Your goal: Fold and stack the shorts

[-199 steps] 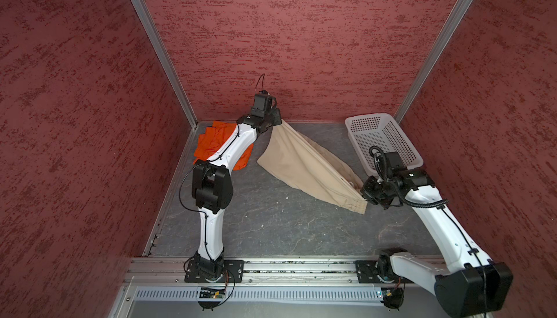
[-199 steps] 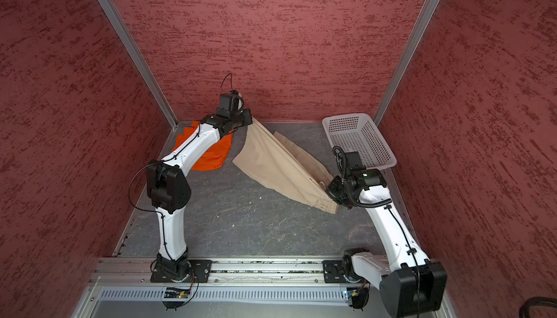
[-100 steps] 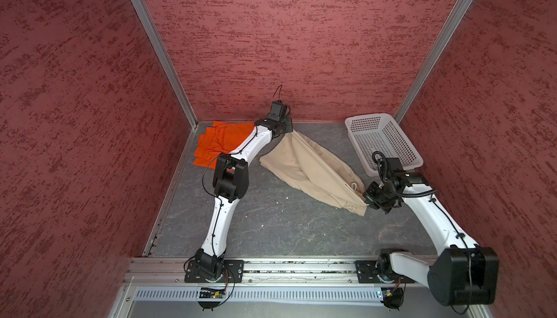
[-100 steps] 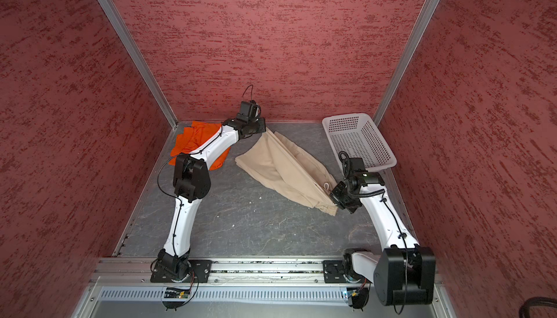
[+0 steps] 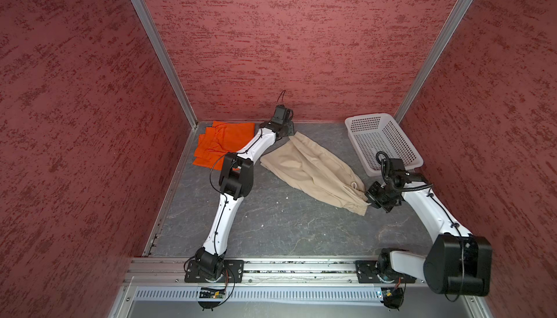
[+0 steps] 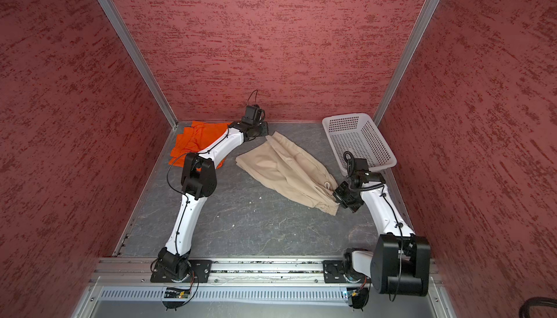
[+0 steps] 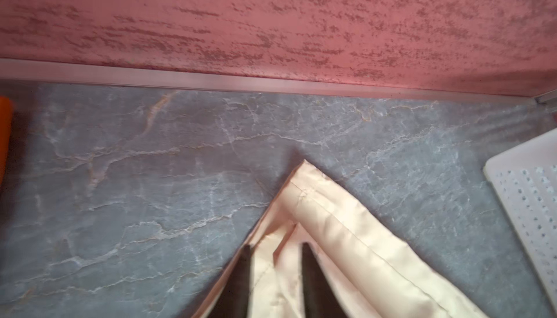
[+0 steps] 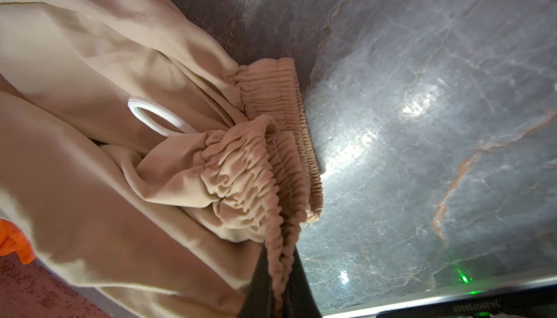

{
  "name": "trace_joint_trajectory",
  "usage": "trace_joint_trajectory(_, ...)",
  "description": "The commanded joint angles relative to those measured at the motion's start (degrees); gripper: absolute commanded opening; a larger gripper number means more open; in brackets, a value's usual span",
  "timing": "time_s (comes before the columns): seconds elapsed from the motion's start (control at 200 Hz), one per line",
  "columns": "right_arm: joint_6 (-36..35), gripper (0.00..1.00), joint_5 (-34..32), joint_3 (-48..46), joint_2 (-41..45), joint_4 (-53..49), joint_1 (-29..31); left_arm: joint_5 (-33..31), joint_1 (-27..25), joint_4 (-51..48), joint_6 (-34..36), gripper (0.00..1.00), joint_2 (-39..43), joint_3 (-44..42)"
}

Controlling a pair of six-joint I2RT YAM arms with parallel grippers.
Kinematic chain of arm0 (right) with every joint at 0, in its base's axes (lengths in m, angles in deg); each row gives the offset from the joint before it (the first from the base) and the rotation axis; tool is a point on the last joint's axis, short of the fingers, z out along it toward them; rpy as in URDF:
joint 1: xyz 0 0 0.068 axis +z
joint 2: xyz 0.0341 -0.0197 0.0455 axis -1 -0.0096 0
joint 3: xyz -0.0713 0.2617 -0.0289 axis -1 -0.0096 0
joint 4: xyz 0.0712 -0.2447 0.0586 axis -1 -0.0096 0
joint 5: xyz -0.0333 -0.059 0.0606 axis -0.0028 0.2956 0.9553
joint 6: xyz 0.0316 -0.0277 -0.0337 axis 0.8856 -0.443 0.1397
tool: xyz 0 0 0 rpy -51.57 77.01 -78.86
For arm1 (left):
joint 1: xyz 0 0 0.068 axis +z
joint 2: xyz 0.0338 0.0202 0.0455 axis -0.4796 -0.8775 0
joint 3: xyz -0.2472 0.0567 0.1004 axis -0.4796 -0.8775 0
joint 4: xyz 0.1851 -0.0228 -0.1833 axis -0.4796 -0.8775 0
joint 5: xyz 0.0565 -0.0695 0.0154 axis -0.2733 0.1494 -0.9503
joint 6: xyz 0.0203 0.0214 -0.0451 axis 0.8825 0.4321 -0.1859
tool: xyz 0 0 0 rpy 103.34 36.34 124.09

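The beige shorts (image 5: 313, 172) (image 6: 286, 169) lie stretched diagonally across the grey table, hem at the back, gathered waistband towards the front right. My left gripper (image 5: 291, 131) (image 7: 277, 245) is open at the hem corner, and the cloth (image 7: 319, 211) lies flat between its dark fingers (image 7: 310, 271). My right gripper (image 5: 369, 197) (image 8: 280, 259) is shut on the elastic waistband (image 8: 271, 163), next to a white drawstring loop (image 8: 150, 114). The orange shorts (image 5: 223, 141) (image 6: 196, 141) lie folded in the back left corner, partly hidden behind my left arm.
A white perforated basket (image 5: 370, 116) (image 6: 346, 117) (image 7: 527, 187) stands at the back right against the wall. Red walls close the table in at the back and on both sides. A metal rail runs along the front edge.
My left gripper moved right and down, laid the beige hem corner on the table and opened. The shorts, first hanging from it, now lie flat. My right gripper kept its grip.
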Motion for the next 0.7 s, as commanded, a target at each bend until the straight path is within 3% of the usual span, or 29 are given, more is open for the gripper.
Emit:
trace_joint_trajectory(0.0,0.04,0.02,0.25,0.05,0.15,0.85,-0.43,0.76,1.28,-0.54,-0.14,0.47,1.52,0.96)
trace_joint_trajectory(0.105,0.17,0.02,0.49,0.12,0.32,1.03,-0.47,3.01,2.87,-0.57,-2.04,0.57,6.94,-4.20)
trace_joint_trajectory(0.426,0.12,0.02,1.25,0.35,0.39,1.67,-0.56,11.28,10.13,8.65,-17.22,0.64,30.83,-43.62)
trace_joint_trajectory(0.531,0.06,0.02,1.50,0.47,0.40,1.73,-0.61,14.91,11.44,12.01,-21.00,0.66,33.18,-51.27)
trace_joint_trajectory(0.696,0.04,0.02,1.68,0.28,0.82,1.74,-0.59,19.16,11.65,14.09,-25.14,0.69,31.64,-55.76)
